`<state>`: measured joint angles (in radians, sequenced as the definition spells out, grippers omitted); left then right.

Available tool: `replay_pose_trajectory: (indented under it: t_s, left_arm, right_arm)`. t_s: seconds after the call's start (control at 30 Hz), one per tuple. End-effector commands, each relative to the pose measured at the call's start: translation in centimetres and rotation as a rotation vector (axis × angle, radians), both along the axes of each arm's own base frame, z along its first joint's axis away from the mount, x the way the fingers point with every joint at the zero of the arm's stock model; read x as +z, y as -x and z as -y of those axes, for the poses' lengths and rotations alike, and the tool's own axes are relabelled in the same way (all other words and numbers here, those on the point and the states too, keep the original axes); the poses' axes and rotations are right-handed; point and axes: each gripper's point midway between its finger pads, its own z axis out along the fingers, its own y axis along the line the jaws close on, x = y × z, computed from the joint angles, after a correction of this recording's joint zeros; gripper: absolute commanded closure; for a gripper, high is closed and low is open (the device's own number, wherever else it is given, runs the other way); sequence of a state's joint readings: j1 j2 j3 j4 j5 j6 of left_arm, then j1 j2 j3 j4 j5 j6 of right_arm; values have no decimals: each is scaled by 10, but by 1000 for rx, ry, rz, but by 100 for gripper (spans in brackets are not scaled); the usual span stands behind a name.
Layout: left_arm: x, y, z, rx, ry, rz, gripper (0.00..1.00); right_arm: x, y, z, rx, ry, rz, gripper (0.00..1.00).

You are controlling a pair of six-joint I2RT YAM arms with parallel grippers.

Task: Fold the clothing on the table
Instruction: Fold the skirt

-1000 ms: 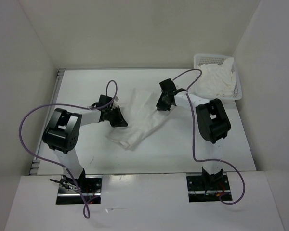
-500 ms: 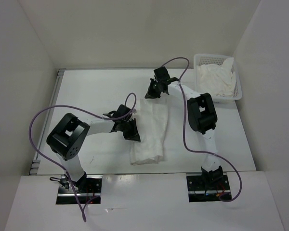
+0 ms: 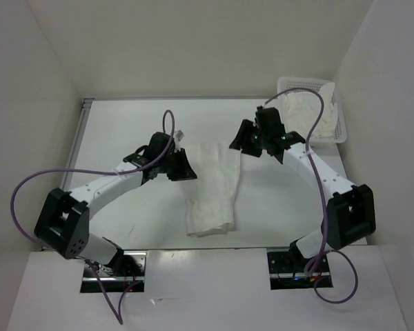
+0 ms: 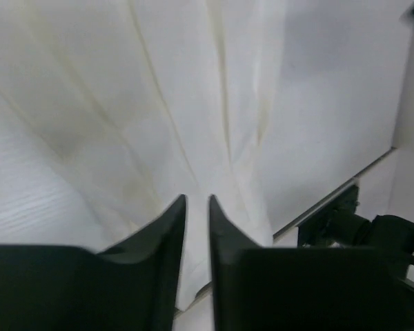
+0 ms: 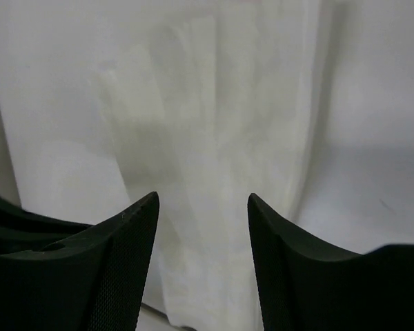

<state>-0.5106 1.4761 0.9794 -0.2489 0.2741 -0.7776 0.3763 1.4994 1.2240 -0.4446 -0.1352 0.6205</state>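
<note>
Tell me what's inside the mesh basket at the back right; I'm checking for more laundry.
Crumpled white cloth fills the basket, spilling over its rim. A purple cable crosses it; anything beneath the heap is hidden.

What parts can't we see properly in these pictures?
- Top view: the clothing's far corners, under the left gripper and right gripper.
- Top view: the basket's left side, behind the right arm.
- Wrist views: the clothing's outline, cut off by the picture edges; whether the grippers touch it is unclear.
</note>
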Motion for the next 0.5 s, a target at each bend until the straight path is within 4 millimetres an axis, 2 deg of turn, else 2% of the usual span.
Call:
replay_pose_trajectory:
  t_s: [0.0,0.03,0.13,0.2,0.23,0.3,0.4,0.47]
  left_arm:
    - [-10,27,-10,-5,-23,-28,68]
    - [-24,43,-17,2,-36,-51,65]
    - [-32,59,-23,14,-45,-52,55]
    - [-41,72,-28,6,-65,-68,50]
    - [-38,76,-27,6,-58,-58,49]
    - [-45,91,-29,-18,-65,-66,49]
    - [-58,106,-31,-4,-68,-102,49]
    - [-56,108,-28,14,-33,-96,49]
  right_arm:
    - [-63,51,12,-8,26,-200,40]
    - [-76,70,16,-9,19,-244,39]
    - [-90,95,19,-20,7,-295,37]
    - [-87,108,21,-17,-13,-310,37]
    - [-91,116,22,-24,-24,-330,37]
    - [-89,131,17,-13,-48,-347,37]
    - [-105,155,12,22,-60,-408,37]
    - [-109,162,0,44,-86,-424,37]
